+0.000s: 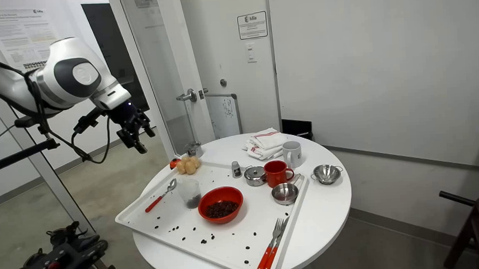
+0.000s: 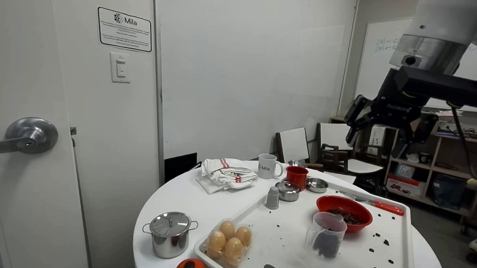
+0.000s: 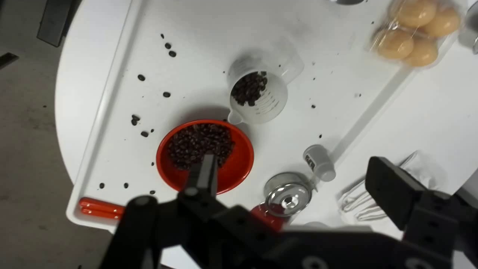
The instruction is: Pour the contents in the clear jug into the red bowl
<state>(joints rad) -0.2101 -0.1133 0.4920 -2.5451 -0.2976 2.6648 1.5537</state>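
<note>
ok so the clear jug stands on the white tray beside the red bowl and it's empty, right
Not empty: the clear jug has dark beans in it, as the wrist view shows. It does stand on the white tray beside the red bowl.

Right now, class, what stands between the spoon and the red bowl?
The clear jug, holding dark beans, stands between the spoon and the red bowl, as both exterior views show.

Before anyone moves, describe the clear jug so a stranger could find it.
On the round table lies a white tray. Beside its red bowl stands the clear jug, dark beans inside; unlike the bowl, it is see-through with a handle.
</note>
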